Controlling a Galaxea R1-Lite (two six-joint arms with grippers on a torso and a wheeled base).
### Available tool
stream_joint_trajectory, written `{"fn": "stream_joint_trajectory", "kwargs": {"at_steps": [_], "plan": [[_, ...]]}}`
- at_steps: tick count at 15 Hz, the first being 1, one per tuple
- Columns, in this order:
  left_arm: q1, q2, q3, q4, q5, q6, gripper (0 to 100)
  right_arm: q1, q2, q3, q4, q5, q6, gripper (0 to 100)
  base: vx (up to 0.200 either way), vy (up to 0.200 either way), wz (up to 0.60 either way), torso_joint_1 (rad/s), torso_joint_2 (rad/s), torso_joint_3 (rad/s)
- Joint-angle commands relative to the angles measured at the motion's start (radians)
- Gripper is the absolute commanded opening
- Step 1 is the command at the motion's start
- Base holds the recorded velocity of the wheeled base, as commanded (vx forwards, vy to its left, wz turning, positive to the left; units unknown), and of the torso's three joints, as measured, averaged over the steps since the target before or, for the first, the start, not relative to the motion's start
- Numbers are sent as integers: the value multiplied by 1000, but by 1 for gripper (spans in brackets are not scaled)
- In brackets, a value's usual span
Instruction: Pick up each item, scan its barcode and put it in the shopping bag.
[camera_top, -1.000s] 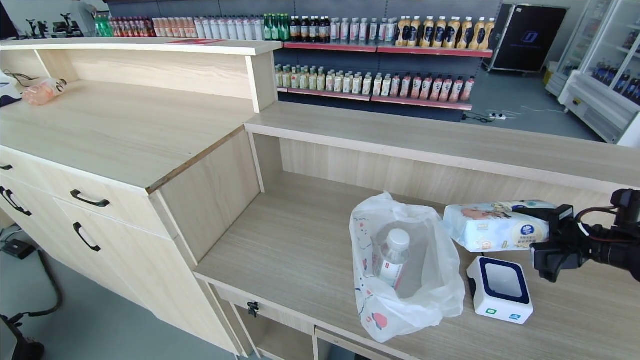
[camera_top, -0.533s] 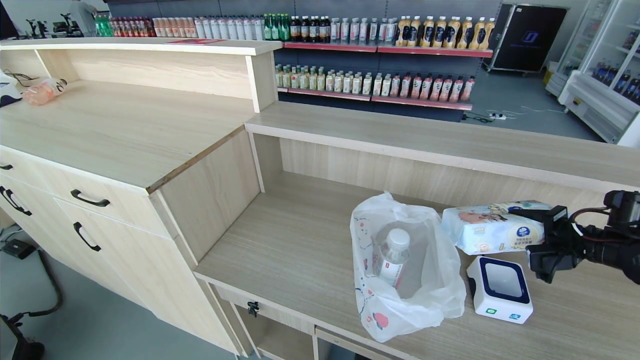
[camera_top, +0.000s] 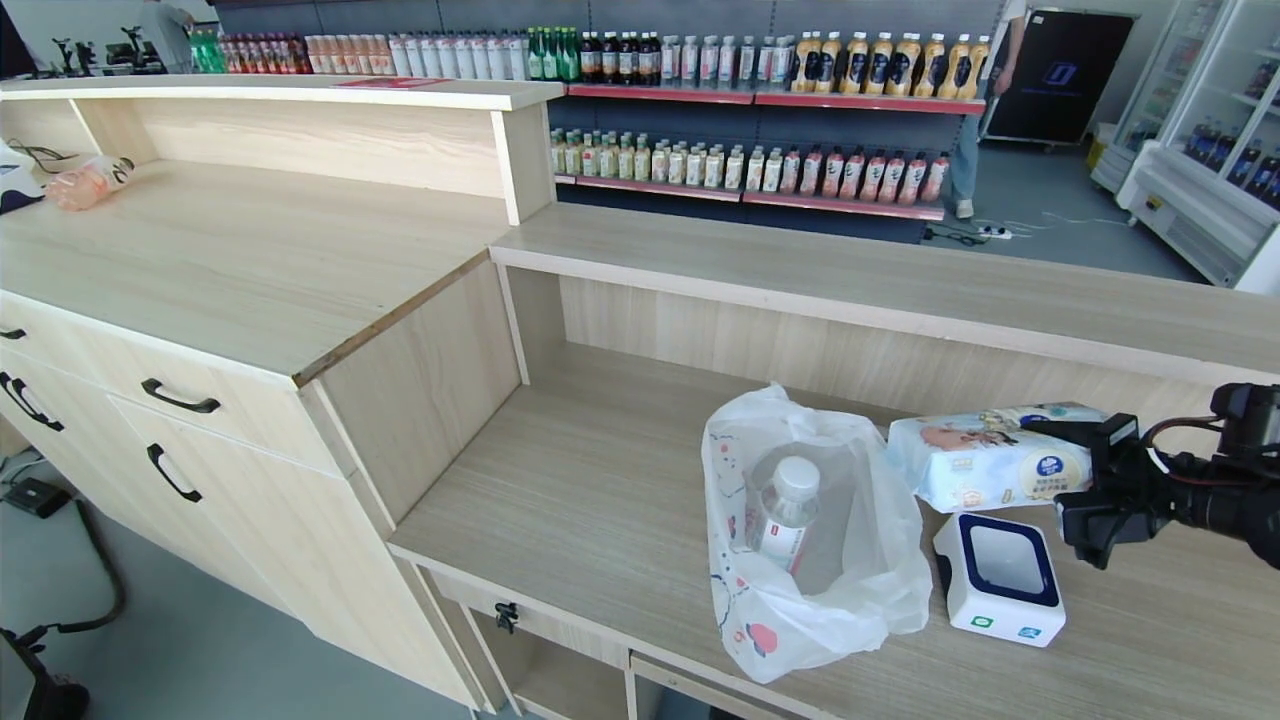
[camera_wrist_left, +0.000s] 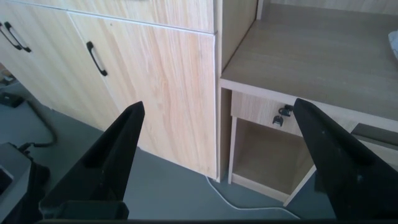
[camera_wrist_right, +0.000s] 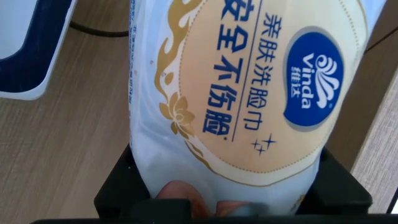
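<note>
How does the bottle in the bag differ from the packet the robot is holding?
The bottle is clear with a white cap; the tissue pack has a printed white-and-blue wrapper. The bottle stands roughly upright; the tissue pack lies lengthwise. The bottle sits inside the shopping bag; the tissue pack is outside it, gripped by the right tool near the scanner. Both are over the lower counter.

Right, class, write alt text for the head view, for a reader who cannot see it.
The right gripper holds a pack of tissues beside a white scanner on a wooden counter. Left of them, an open shopping bag holds a bottle.
</note>
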Motion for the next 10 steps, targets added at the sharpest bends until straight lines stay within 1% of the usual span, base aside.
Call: {"fn": "stream_joint_trajectory", "kwargs": {"at_steps": [1,7,10], "plan": [[0,0,0,0,0,0,100,-8,-11,0,0,1,-1,0,0,0,0,0,0,0],[2,0,0,0,0,0,100,-50,-30,6,9,3,-16,0,0,0,0,0,0,0],[0,0,0,0,0,0,100,-51,-36,8,11,3,-18,0,0,0,0,0,0,0]]}}
